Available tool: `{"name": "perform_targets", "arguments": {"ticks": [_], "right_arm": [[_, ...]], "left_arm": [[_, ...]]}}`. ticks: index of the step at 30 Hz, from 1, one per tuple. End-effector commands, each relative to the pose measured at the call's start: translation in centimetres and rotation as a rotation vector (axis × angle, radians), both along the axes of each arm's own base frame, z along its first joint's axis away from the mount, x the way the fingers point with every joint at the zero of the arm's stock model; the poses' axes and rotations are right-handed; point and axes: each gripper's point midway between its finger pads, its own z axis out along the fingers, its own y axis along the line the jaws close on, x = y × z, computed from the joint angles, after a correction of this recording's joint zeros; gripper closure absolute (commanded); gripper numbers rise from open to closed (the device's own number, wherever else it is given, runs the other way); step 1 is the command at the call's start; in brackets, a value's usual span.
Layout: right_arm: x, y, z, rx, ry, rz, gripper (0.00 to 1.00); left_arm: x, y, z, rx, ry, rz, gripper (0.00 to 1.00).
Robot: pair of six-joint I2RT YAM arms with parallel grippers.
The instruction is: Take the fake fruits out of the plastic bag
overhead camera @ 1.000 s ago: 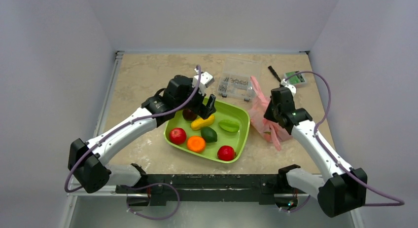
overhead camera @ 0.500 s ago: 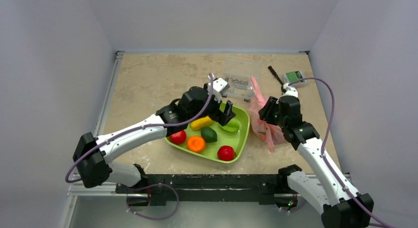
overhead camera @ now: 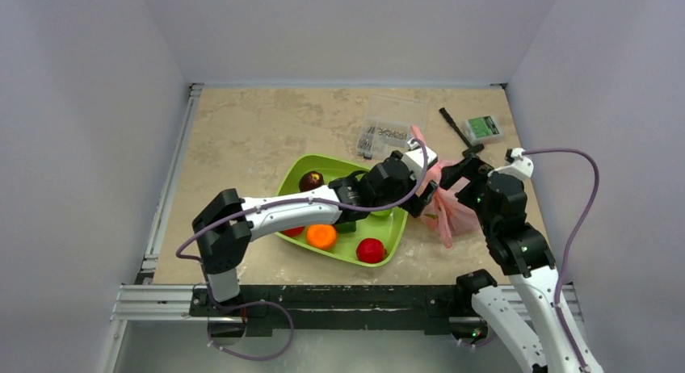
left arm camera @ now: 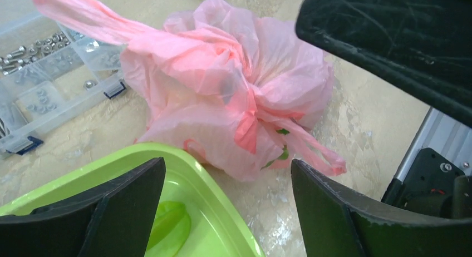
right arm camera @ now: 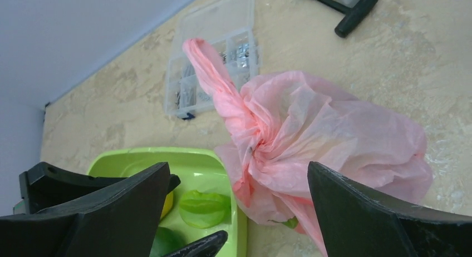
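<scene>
The pink plastic bag (overhead camera: 444,214) lies bunched on the table just right of the green tray (overhead camera: 291,179), one handle sticking up (right arm camera: 214,79). A scrap of green shows at its lower folds (left arm camera: 284,154). My left gripper (left arm camera: 227,165) is open over the tray's right rim, with the bag in front of its fingers. My right gripper (right arm camera: 238,168) is open above the bag and holds nothing. In the tray lie a dark red round fruit (overhead camera: 311,180) and a lime-green fruit (right arm camera: 203,207). A sliver of yellow fruit (right arm camera: 166,204) shows beside my left finger.
An orange fruit (overhead camera: 321,236) and a red one (overhead camera: 371,249) lie at the tray's near side. A clear parts box (overhead camera: 381,137) stands behind the bag. A black-handled tool (overhead camera: 454,127) and a small green-topped box (overhead camera: 485,128) lie at the back right.
My left arm has swung right across the tray to the bag. My right gripper has opened, let go of the bag and drawn back above it.
</scene>
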Motion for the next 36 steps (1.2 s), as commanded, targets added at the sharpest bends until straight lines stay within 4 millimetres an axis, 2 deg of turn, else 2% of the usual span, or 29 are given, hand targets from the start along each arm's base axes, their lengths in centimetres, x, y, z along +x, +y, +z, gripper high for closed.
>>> {"name": "perform_targets", "arguments": {"ticks": [1, 3, 5, 7, 9, 12, 15, 17, 19, 20, 22, 25, 29, 32, 33, 35, 36], "right_arm": [[-0.7, -1.8, -1.2, 0.03, 0.048, -0.133, 0.06], [-1.2, -1.2, -1.8, 0.078, 0.038, -0.116, 0.08], [-1.8, -0.9, -1.7, 0.142, 0.01, -0.115, 0.1], [-2.5, -1.3, -1.6, 0.186, -0.003, -0.155, 0.12], [-2.7, -1.5, -1.5, 0.201, -0.02, -0.167, 0.17], [-2.7, -1.4, -2.8, 0.173, 0.032, -0.158, 0.39], [-2.6, -0.5, -4.0, 0.194, 0.063, -0.124, 0.5], [-2.6, -0.2, -4.4, 0.215, 0.052, -0.115, 0.49], [-2.5, -0.1, -4.8, 0.222, 0.055, -0.117, 0.43], [-2.3, -0.1, -4.9, 0.225, 0.062, -0.122, 0.41], [-1.8, 0.2, -5.4, 0.209, 0.076, -0.109, 0.4], [-0.6, 0.2, -6.5, 0.154, 0.108, -0.107, 0.4], [0.5, 0.1, -6.9, 0.101, 0.097, -0.096, 0.37], [1.0, -0.6, -6.9, 0.068, 0.092, -0.125, 0.24], [1.2, -0.5, -6.7, 0.052, 0.086, -0.116, 0.22], [1.5, -0.9, -6.5, 0.023, 0.086, -0.129, 0.23], [1.7, -1.2, -6.4, 0.007, 0.083, -0.141, 0.29]], "left_arm": [[1.4, -1.8, 3.5, -0.072, -0.057, 0.007, 0.19], [1.4, -2.8, 3.0, -0.09, -0.026, -0.002, 0.22], [1.3, -3.6, 2.3, -0.104, 0.009, -0.005, 0.31], [1.7, -3.9, 1.4, -0.102, 0.036, 0.03, 0.4], [2.1, -4.0, 0.4, -0.097, 0.059, 0.059, 0.43], [2.1, -4.6, -0.6, -0.092, 0.076, 0.044, 0.43], [3.0, -4.6, -1.7, -0.064, 0.113, 0.076, 0.51], [3.4, -4.8, -1.9, -0.069, 0.152, 0.084, 0.56], [3.5, -5.3, -1.9, -0.091, 0.173, 0.067, 0.6], [3.5, -5.5, -2.0, -0.097, 0.183, 0.054, 0.66], [3.5, -5.5, -2.0, -0.107, 0.207, 0.034, 0.85], [3.1, -5.3, -1.7, -0.128, 0.241, 0.024, 1.0], [2.0, -5.2, -0.7, -0.213, 0.285, -0.009, 1.0], [1.3, -5.2, -0.4, -0.253, 0.326, -0.039, 1.0], [1.0, -5.3, -0.5, -0.254, 0.336, -0.045, 1.0], [0.6, -5.4, -0.3, -0.266, 0.35, -0.063, 1.0], [0.6, -5.4, -0.3, -0.273, 0.356, -0.064, 1.0]]}}
